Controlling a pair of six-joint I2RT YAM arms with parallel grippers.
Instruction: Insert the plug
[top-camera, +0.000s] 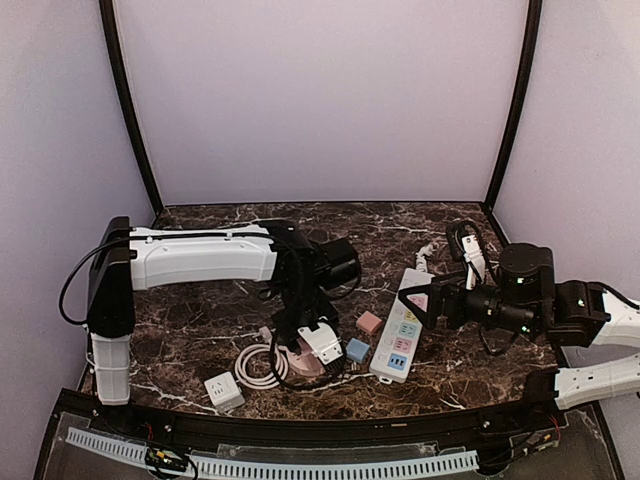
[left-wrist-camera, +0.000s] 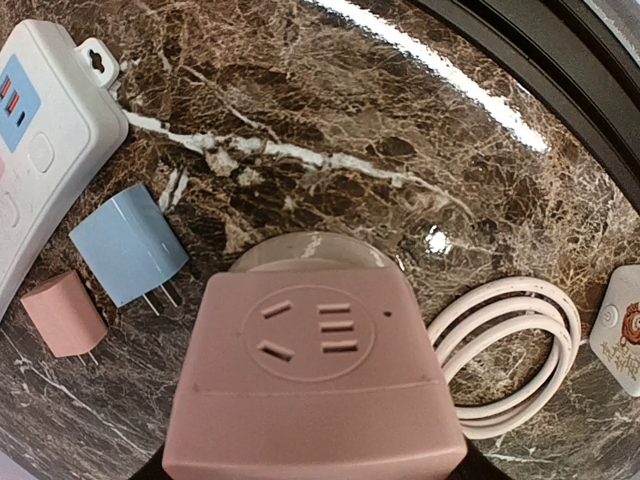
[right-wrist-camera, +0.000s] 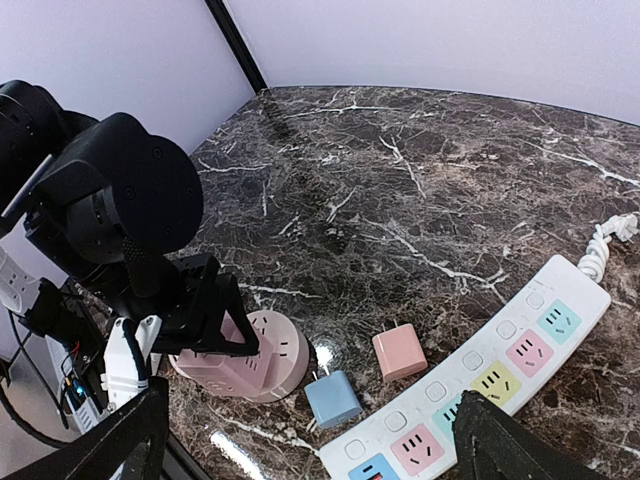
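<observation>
Blue plug (left-wrist-camera: 128, 243) and pink plug (left-wrist-camera: 64, 313) lie loose on the dark marble table (top-camera: 200, 320), side by side, in no socket. The wrist view shows the bare metal prongs of both. Both sit just beside the near half of the white power strip (top-camera: 405, 325), which runs at a slant across the right part of the table and shows coloured socket panels along its length.

The left gripper (top-camera: 303, 352) is partly closed around a pink socket block (left-wrist-camera: 315, 385), whose face with its socket holes fills the lower part of the left wrist view. The fingers themselves are hidden there, but the right wrist view shows them black against the block's sides. Whether the block rests on the table or hangs just above it, I cannot tell.

A coiled white cable (left-wrist-camera: 510, 350) lies next to the block, and a small white adapter (top-camera: 223, 390) lies beyond the coil, near the table's front edge.

The right gripper (top-camera: 437, 300) hovers by the far end of the power strip, jaws spread wide and holding nothing.
</observation>
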